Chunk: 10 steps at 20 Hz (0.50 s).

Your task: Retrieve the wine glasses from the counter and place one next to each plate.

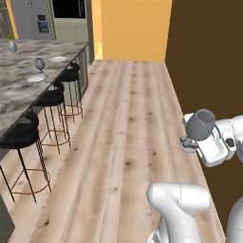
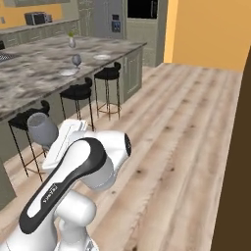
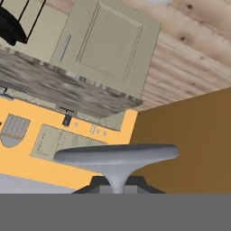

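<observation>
My gripper is shut on the stem of a grey-blue wine glass, held over the wooden floor far from the island. The same glass shows beside my white hand. In the hand view its round base sits just above the dark fingertips. A second wine glass stands on the stone island between two white plates, the far plate and the near plate. That standing glass and the plates also show from the right. The counter runs along the orange wall at the back.
Three black stools line the island's near side. A grey vase with a sprig stands at the island's far end. A brown wall closes the right side. The wooden floor between them is broad.
</observation>
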{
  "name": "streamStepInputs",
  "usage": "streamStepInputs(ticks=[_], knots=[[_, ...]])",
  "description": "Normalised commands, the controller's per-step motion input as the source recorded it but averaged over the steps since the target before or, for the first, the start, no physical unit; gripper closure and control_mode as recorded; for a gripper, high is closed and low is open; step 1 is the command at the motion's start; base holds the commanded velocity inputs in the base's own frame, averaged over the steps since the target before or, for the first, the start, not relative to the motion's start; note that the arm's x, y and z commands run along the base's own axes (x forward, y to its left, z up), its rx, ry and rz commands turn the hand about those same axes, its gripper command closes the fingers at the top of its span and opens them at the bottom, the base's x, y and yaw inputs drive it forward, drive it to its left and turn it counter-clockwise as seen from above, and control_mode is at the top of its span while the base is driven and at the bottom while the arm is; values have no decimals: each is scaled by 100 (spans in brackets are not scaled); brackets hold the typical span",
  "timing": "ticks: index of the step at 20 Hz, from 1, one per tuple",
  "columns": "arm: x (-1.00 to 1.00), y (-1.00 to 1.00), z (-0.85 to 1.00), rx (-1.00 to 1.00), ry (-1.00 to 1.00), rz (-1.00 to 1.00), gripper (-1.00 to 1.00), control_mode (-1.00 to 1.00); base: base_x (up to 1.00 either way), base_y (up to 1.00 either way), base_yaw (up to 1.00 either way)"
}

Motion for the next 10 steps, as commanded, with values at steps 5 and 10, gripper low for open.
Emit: streamStepInputs(ticks=[5,10], knots=[[0,0,0,0,0,0,100,100,100,-68,19],[0,0,0,0,0,0,100,100,100,-64,19]])
